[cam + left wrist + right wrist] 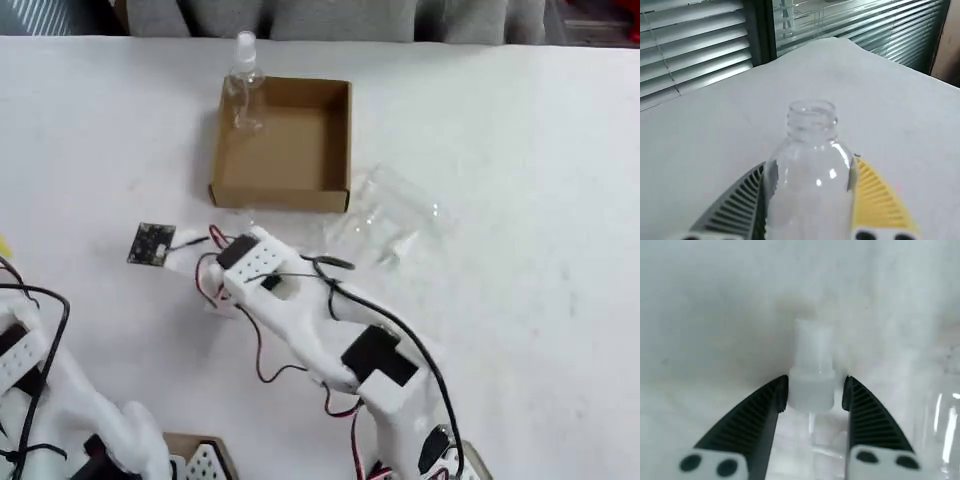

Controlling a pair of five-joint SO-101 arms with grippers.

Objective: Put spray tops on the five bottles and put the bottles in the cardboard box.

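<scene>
Within the closed left gripper [810, 166] stands a clear uncapped bottle [810, 175]: probably light, slick and dentable, best held mid-body. The right gripper [813, 389] pinches a spray top [811, 372] by its stiff collar.

White arms [310, 335] carry red and black cables [258, 350]; right claw [813, 390] is ribbed black.

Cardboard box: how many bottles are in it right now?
1. A bottle with its spray top on stands in the far left corner of the cardboard box. The near wall could hide something lying low.
</scene>
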